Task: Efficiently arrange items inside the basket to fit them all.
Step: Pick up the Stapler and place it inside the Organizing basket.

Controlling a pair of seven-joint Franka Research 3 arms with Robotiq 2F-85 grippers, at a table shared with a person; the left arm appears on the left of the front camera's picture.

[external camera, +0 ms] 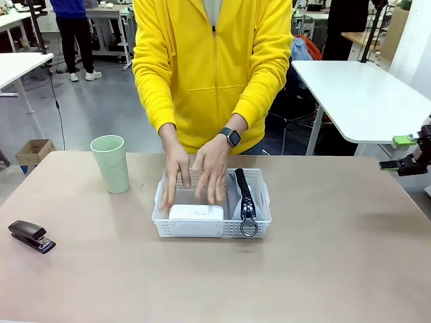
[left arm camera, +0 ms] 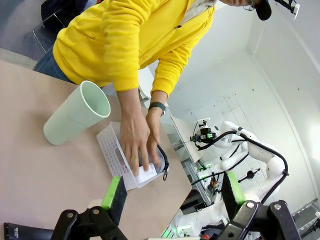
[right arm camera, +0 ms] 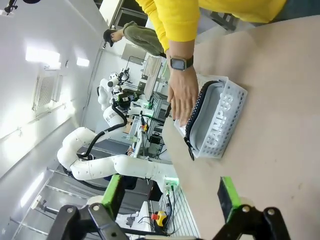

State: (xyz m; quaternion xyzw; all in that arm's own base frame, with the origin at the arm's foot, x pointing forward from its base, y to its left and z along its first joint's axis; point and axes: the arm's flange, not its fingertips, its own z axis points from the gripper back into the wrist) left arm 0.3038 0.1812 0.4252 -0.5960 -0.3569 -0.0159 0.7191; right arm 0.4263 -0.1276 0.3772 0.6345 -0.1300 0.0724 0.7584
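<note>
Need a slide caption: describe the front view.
Person's hands on box in basket beside pouch; cup and stapler outside on table.

Basket (external camera: 212, 229): shallow, white, rectangular, lattice sides, upright near the centre of the bench (external camera: 323, 269), long side facing the robot.

White box (external camera: 196, 212): rounded rectangle, lying flat inside the basket, at its 7 o'clock corner, against the near wall.

Grey pouch (external camera: 233, 199): inside the basket, standing on its long edge along the 3 o'clock wall, black zipper on top, ring pull hanging over the near rim at 5 o'clock.

Pale green cup (external camera: 110, 163): upright, mouth up, on the bench at 10 o'clock from the basket, apart from it.

Black stapler (external camera: 31, 235): closed, lying flat on the bench at 9 o'clock from the basket, well apart, near the bench's left edge.
</note>
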